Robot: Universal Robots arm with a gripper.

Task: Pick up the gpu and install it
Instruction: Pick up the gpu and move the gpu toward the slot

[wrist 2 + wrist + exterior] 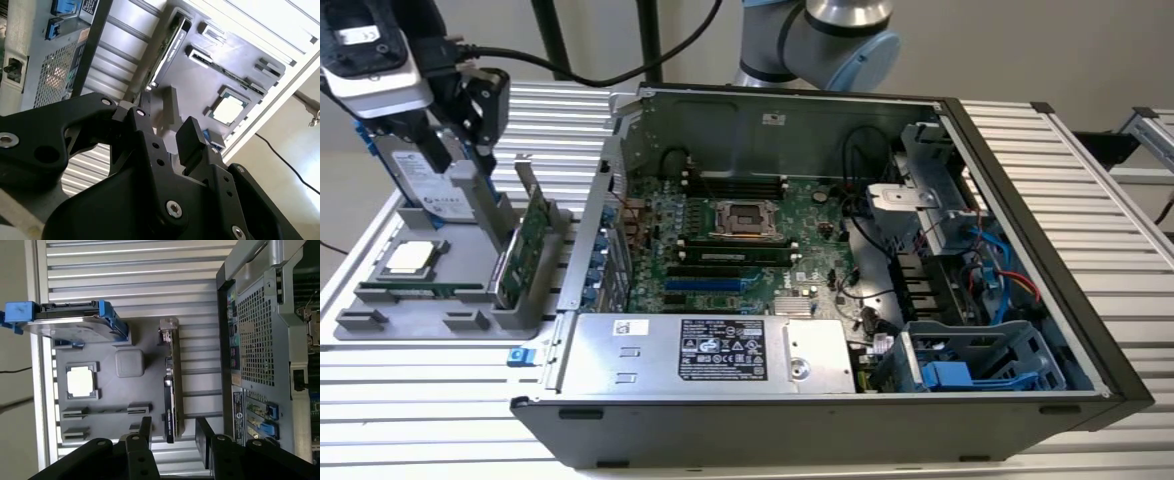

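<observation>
1. Above the grey parts tray (110, 395), the gripper (175, 432) is seen with its fingers spread and nothing held between them.
2. Beneath it, the gpu (170, 390) is shown standing on edge in its tray slot, untouched and not yet grasped.
3. Beside the tray, the open computer case (761, 440) is pictured with its motherboard (814, 270) exposed. No card is seen seated there, so both pick-up and installation are judged to remain.
</observation>
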